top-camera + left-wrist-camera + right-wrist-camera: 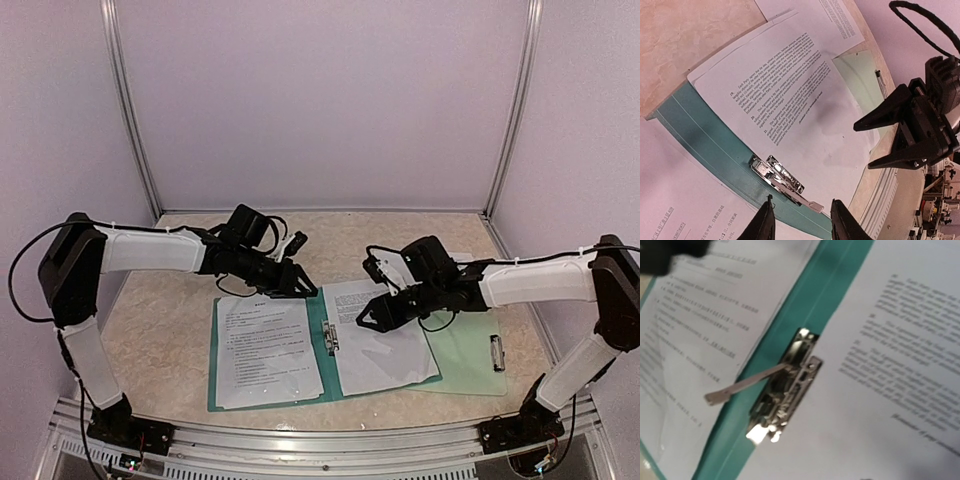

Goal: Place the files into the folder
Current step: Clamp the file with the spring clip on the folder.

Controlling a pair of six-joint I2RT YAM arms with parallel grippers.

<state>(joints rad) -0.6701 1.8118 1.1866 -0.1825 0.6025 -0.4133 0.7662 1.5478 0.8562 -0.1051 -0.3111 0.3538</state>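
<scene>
Now one folder [329, 378] lies open on the worktop [165, 300], files [265, 350] in two lots, one per flap. Left claw [300, 288] and right claw [372, 315] hover above it, both part-open and empty. One clipboard [470, 360] lies at its right.

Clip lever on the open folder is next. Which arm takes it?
Left, probably. The left tool sits just short of the metal clip, open and lined up with it. The right tool hangs over the right-hand sheet, better suited to pinning it flat.
</scene>
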